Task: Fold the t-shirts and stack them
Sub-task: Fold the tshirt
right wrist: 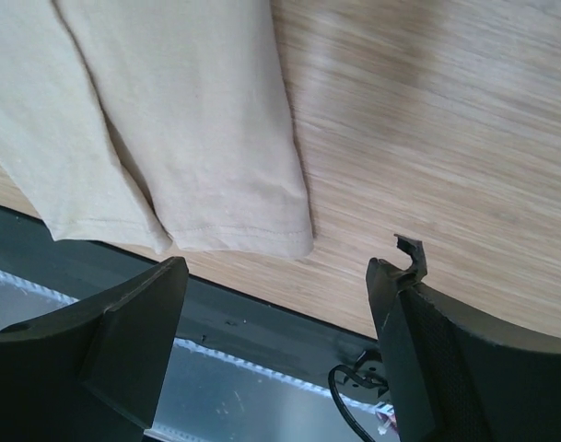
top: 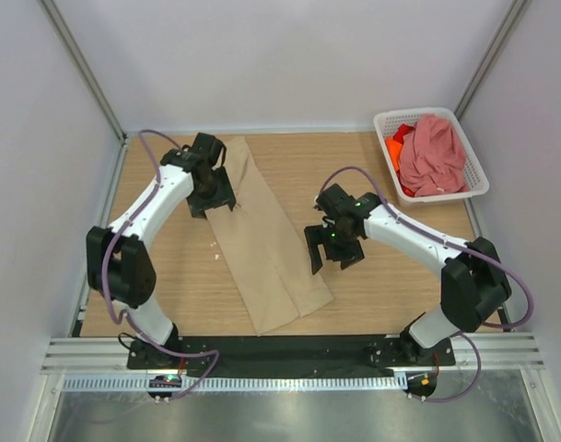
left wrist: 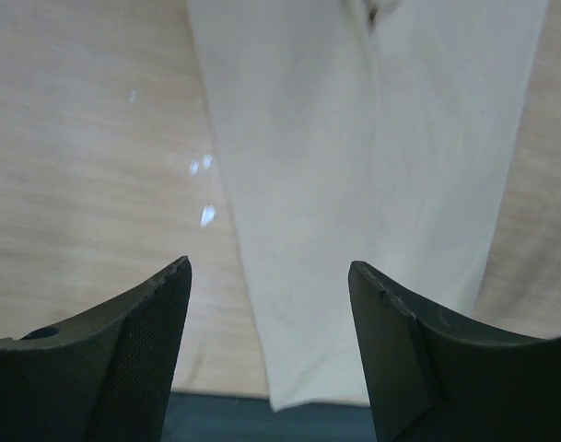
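Note:
The beige-tan t-shirt (top: 266, 244) lies on the wooden table folded into a long narrow strip, running from the far left toward the near edge. It also shows in the left wrist view (left wrist: 372, 166) and the right wrist view (right wrist: 179, 120). My left gripper (top: 213, 195) is open and empty above the strip's far end. My right gripper (top: 333, 250) is open and empty just right of the strip's near part. The dusty pink t-shirt (top: 432, 155) and the bright orange t-shirt (top: 395, 147) lie crumpled in the basket.
A white lattice basket (top: 383, 120) stands at the far right corner of the table. A black strip (right wrist: 262, 322) and a metal rail run along the near edge. Grey walls close the table in on three sides.

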### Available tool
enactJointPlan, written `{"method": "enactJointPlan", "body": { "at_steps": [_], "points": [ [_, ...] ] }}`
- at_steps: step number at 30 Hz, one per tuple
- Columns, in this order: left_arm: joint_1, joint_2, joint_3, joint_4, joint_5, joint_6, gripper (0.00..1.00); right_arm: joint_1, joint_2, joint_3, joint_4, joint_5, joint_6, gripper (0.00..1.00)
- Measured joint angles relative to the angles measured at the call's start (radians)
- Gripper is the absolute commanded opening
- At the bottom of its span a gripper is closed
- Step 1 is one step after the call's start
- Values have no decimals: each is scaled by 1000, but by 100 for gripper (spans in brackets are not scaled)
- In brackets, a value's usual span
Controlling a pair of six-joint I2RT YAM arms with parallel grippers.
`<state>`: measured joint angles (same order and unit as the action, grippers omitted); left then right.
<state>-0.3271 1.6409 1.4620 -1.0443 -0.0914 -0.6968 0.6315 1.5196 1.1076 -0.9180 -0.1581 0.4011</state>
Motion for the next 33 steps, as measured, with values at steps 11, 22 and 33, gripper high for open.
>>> {"method": "enactJointPlan", "body": {
  "at_steps": [11, 22, 33],
  "points": [
    [86, 613, 623, 73, -41, 71, 69, 237, 324, 341, -27, 69, -7, 95],
    [145, 901, 896, 29, -28, 104, 66, 241, 647, 612, -42, 105, 29, 94],
    [82, 970, 1012, 23, -20, 171, 68, 257, 543, 410, 113, 160, 392, 93]
  ]
}}
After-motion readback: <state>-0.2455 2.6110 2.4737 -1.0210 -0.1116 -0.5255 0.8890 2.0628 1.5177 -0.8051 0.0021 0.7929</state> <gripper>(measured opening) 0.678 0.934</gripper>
